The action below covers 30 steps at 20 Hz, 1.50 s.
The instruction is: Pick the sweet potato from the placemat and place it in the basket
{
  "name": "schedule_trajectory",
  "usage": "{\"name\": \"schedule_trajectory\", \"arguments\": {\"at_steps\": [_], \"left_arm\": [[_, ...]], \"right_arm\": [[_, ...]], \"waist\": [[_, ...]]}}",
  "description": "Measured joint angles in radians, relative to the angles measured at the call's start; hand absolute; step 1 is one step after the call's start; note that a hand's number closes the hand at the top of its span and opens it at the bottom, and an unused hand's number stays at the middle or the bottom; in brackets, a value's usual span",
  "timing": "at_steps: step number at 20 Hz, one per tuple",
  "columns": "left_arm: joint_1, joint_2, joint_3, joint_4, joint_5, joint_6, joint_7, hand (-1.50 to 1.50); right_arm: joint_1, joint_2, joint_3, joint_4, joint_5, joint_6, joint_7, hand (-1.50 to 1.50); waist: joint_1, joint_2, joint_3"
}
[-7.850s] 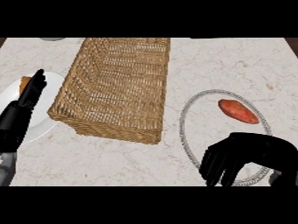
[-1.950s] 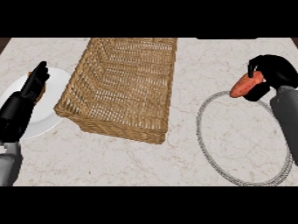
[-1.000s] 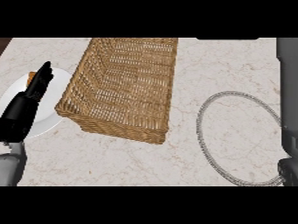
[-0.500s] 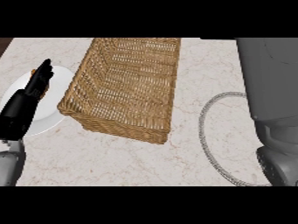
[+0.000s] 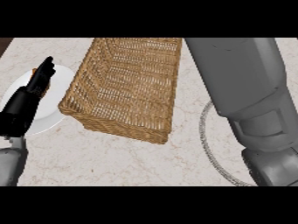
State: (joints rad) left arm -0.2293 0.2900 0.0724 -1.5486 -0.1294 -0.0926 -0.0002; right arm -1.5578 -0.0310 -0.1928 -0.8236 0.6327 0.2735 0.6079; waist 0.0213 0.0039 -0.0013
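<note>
While left robot hand [image 5: 23,105] rests open — wicker basket [image 5: 128,85] bare inside, right robot hand unseen

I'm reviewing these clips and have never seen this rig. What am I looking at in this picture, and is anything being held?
This is the view from a humanoid robot's head, looking steeply down at a marble counter. The big grey shape on the right is its right forearm, raised close to the camera; that robot hand is out of frame, so what it holds cannot be seen. The left robot hand, black, rests open over a white plate with something orange partly hidden under it. A wicker basket stands in the middle, and nothing shows inside it. The grey ring beside it is the placemat; no sweet potato is visible.
</note>
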Motion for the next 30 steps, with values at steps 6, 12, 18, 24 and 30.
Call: {"name": "schedule_trajectory", "arguments": {"at_steps": [6, 12, 18, 24, 30], "left_arm": [[0.002, -0.008, 0.002, 0.001, -0.005, 0.003, 0.005, 0.00], [0.027, -0.012, 0.003, -0.016, -0.009, 0.002, -0.003, 0.00], [0.032, -0.012, 0.006, -0.019, -0.013, -0.005, -0.008, 0.00], [0.028, -0.016, 0.006, -0.029, -0.019, -0.007, 0.003, 0.00], [0.012, -0.026, 0.004, -0.025, -0.022, -0.002, 0.015, 0.00]], "right_arm": [[-0.029, -0.002, 0.067, 0.091, 0.057, 0.051, 0.049, 1.50], [-0.042, -0.044, 0.146, 0.159, 0.126, 0.130, 0.012, 1.50], [-0.022, -0.022, 0.133, 0.187, 0.098, 0.173, -0.014, -1.50], [-0.023, -0.009, 0.080, 0.182, 0.052, 0.128, -0.025, -1.50], [-0.009, 0.010, -0.038, 0.134, -0.009, -0.103, -0.013, -1.50]], "waist": [[-0.004, -0.001, 0.000], [-0.002, -0.001, 0.000], [-0.006, -0.001, 0.001], [-0.004, -0.001, 0.001], [-0.004, 0.000, 0.001]]}}
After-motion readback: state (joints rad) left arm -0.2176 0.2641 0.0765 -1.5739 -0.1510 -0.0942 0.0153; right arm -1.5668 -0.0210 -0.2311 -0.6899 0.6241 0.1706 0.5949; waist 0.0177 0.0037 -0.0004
